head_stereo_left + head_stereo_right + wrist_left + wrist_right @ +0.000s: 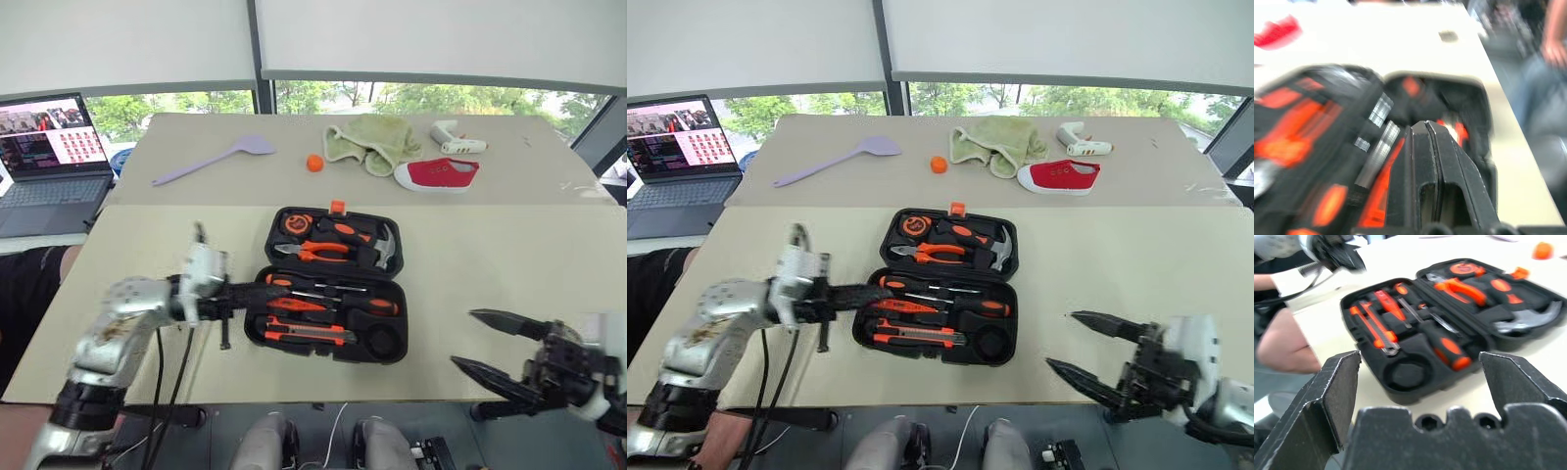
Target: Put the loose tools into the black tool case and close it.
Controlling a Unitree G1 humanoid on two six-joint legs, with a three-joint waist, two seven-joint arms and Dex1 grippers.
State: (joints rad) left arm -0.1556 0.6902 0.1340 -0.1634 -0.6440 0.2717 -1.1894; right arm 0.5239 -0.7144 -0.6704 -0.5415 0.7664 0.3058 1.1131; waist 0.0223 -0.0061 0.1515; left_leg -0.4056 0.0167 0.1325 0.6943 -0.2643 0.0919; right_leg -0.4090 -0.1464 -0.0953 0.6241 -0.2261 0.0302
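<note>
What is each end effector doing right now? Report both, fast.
Left end effector: shut, holding nothing, at the black tool case.
Right end effector: open, empty.

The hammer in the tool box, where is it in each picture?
Left eye view: the hammer lies at the right end of the far half of the black tool case.
Right eye view: same slot.
Left wrist view: too blurred to tell.
Right wrist view: its silver head is near the right edge.
Shared landmark: the orange-handled pliers beside it.
</note>
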